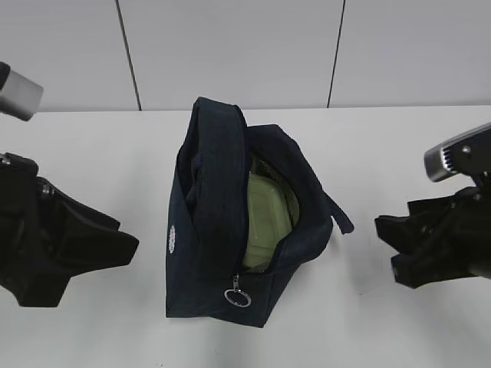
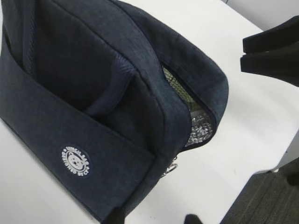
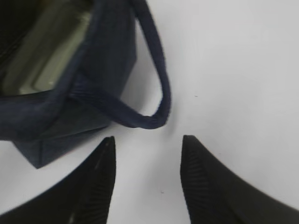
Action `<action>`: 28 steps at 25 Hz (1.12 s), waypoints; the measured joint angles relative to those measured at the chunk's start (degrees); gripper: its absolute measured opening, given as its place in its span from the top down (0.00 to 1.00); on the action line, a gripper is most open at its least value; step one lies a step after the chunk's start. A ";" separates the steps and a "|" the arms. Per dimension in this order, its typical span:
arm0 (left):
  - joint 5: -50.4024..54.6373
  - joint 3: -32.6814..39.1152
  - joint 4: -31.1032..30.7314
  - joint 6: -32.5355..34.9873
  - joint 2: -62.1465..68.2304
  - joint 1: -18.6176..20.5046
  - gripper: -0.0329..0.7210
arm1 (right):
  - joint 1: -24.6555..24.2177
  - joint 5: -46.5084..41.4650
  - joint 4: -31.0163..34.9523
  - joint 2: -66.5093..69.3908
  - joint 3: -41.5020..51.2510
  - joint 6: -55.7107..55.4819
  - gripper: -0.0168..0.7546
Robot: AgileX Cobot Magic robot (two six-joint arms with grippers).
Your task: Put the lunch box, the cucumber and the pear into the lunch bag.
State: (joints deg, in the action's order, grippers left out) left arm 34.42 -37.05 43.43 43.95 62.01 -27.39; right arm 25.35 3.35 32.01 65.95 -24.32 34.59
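The navy lunch bag stands mid-table with its top unzipped. Inside it lies the lunch box, its pale green lid facing up. The cucumber and the pear are hidden from every view. My left gripper is left of the bag and apart from it; in the left wrist view its tips stand open over bare table by the bag's front corner. My right gripper is to the bag's right, open and empty, just short of the bag's loop handle. The lunch box shows through the opening.
The white table runs back to a grey panelled wall. A metal ring pull hangs at the bag's near end. Silver lining shows at the opening. The table's edge and dark floor lie at the lower right of the left wrist view.
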 joint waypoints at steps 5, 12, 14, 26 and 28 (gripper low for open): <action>0.09 -2.85 -3.56 0.06 0.11 0.00 0.64 | 6.26 -0.73 -0.16 0.00 0.00 0.10 0.53; -1.98 -3.73 -5.06 0.07 6.74 -5.06 0.63 | 9.74 -4.08 2.25 0.00 0.00 0.10 0.53; -3.56 -3.73 -5.50 0.07 7.62 -6.65 0.63 | 10.61 -4.08 2.28 0.00 0.00 0.10 0.54; -13.77 -8.50 -5.78 0.12 16.90 -12.50 0.59 | 14.89 -1.20 2.39 0.00 2.37 0.10 0.54; -13.84 -8.75 -4.90 0.12 17.68 -12.50 0.59 | 14.89 -0.95 2.39 0.00 2.41 0.10 0.54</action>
State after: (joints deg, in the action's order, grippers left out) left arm 20.58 -45.80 38.54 44.07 79.68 -39.88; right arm 40.24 2.40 34.40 65.95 -21.91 34.69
